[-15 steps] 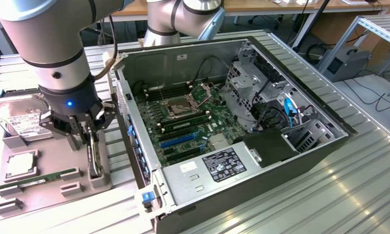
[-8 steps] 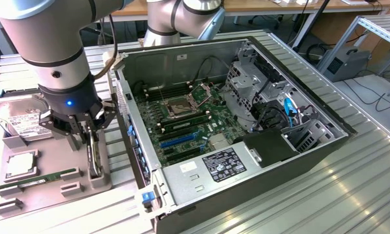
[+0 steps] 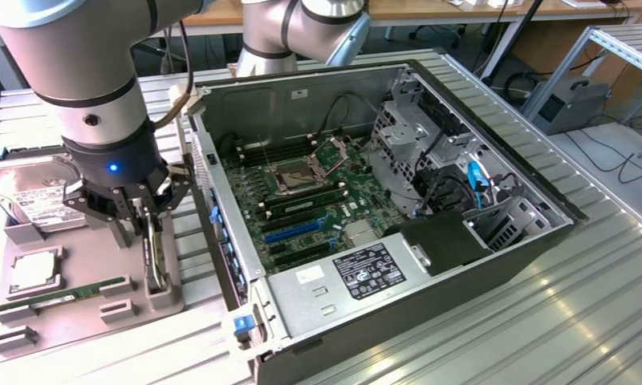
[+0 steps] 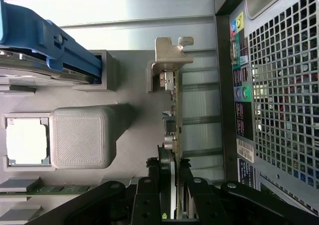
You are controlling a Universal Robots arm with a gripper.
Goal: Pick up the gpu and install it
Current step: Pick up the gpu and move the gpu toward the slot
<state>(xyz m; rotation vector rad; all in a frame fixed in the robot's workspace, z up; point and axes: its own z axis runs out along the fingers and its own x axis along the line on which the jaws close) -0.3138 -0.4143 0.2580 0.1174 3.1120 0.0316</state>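
The black tool (image 3: 148, 241) is clenched on the slim dark gpu card (image 4: 174, 110), which stands on edge in a grey plastic tray (image 3: 54, 313) beside the open black computer case (image 3: 428, 297). The case's black-and-white label (image 3: 369, 271) is unreadable. The ribbed metal counter (image 3: 514, 329) carries everything.

gpu (image 4: 174, 105): far end swallowed between the gripper (image 4: 172, 163) fingers.
hard drive (image 3: 26, 192): one corner behind the arm (image 3: 96, 88), label print too small to read.
power supply sticker (image 3: 367, 271): text unreadable.
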